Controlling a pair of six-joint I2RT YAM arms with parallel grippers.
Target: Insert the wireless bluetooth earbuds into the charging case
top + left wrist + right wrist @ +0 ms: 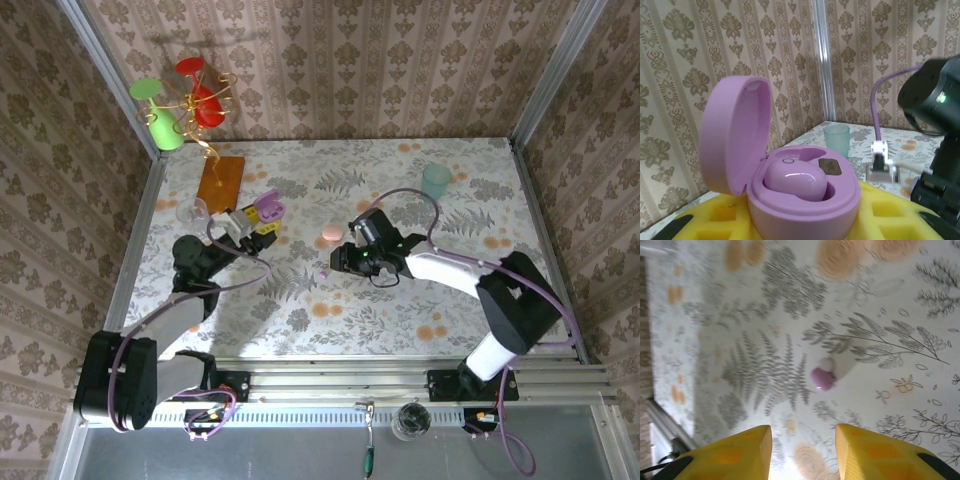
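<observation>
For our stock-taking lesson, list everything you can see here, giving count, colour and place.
lilac case: one, lid open, held in the left gripper
seated earbud: one, lilac, inside the lilac case
loose earbud: one, lilac, on the table ahead of the right gripper
pink case: one, mid-table
cup: one, teal, far right of table
board: one, brown, far left of table
glass: one, clear, beside the board
green goblet: one, far-left corner
red goblet: one, beside the green goblet
table: one, floral cloth
left gripper: yellow fingers, shut on the lilac case
right gripper: yellow fingers, open
</observation>
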